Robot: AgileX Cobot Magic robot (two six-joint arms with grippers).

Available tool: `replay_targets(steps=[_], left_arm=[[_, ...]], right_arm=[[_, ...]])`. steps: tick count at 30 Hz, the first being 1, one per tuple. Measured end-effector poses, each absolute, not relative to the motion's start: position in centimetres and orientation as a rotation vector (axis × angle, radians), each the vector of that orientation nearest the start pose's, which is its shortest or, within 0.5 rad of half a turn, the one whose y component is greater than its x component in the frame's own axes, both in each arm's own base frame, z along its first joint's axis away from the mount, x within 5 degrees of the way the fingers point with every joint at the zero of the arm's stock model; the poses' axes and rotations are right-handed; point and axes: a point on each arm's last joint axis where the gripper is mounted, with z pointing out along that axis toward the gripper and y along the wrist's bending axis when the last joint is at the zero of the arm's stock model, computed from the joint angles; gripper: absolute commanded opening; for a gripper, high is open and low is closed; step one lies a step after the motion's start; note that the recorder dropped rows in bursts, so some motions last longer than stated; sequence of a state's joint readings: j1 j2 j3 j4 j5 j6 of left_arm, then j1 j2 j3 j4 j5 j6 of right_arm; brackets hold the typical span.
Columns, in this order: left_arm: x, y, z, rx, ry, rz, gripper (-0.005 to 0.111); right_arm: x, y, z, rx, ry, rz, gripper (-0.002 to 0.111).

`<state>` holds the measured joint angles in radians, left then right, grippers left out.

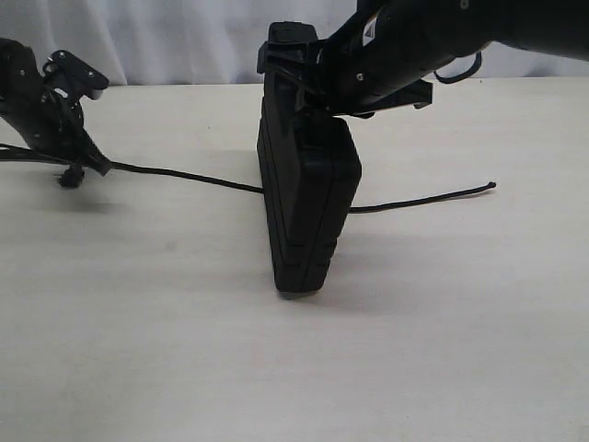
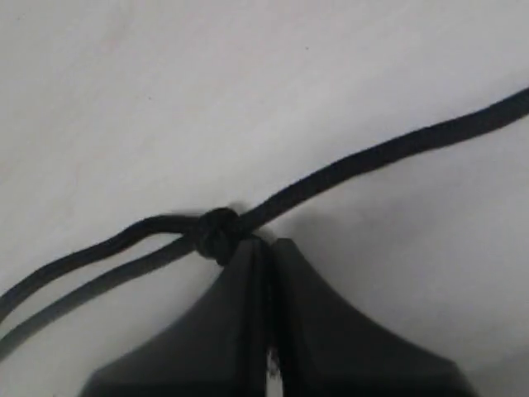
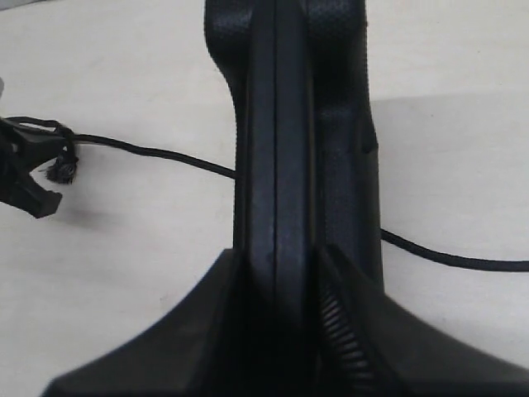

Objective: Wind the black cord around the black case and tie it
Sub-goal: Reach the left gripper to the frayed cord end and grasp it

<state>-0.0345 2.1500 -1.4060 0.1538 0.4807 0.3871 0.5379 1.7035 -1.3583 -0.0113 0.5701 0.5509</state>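
The black case [image 1: 308, 207] stands on edge mid-table, and my right gripper [image 1: 311, 92] is shut on its upper end. In the right wrist view the case [image 3: 285, 124] fills the space between the fingers of that gripper [image 3: 277, 258]. The black cord [image 1: 184, 175] lies on the table from the far left, passes behind the case and ends at the right [image 1: 490, 186]. My left gripper [image 2: 266, 242] is shut, its tips pinching the cord at its knot [image 2: 218, 233]. From the knot a doubled loop runs one way and a single strand the other.
The pale table [image 1: 294, 368] spreads wide in front of the case. A white curtain [image 1: 184, 37] hangs behind the table. The left arm [image 1: 41, 101] sits low at the far left edge, and the right arm [image 1: 460, 37] reaches in from the upper right.
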Motion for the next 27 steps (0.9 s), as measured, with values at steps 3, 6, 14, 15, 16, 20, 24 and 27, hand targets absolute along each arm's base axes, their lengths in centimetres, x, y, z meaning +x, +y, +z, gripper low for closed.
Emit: replay_targets(steps=[3, 6, 14, 15, 16, 20, 24, 27], left_arm=[[44.4, -0.9, 11.6, 0.724, 2.592, 0.248, 0.023], [45.4, -1.0, 12.4, 0.615, 2.540, 0.235, 0.023], [45.7, -0.9, 10.5, 0.482, 2.601, 0.199, 0.023], [45.4, -0.9, 10.0, 0.487, 2.641, 0.199, 0.023], [45.3, -0.8, 9.5, 0.488, 2.665, 0.200, 0.023], [44.7, -0.7, 9.6, 0.484, 2.755, 0.204, 0.022], [42.9, -1.0, 10.0, 0.407, 2.968, 0.107, 0.011], [40.5, -2.9, 10.2, 0.437, 3.172, -0.350, 0.011]], right_arm=[[33.1, 19.7, 28.8, -0.003, 2.457, 0.484, 0.004], [33.1, 19.7, 28.8, -0.009, 2.458, 0.479, 0.004], [33.1, 19.7, 28.8, -0.014, 2.462, 0.475, 0.004], [33.1, 19.7, 28.8, -0.014, 2.462, 0.475, 0.004], [33.1, 19.7, 28.8, -0.016, 2.461, 0.474, 0.004], [33.1, 19.7, 28.8, -0.016, 2.462, 0.474, 0.004], [33.1, 19.7, 28.8, -0.016, 2.462, 0.474, 0.004], [33.1, 19.7, 28.8, -0.019, 2.461, 0.473, 0.004]])
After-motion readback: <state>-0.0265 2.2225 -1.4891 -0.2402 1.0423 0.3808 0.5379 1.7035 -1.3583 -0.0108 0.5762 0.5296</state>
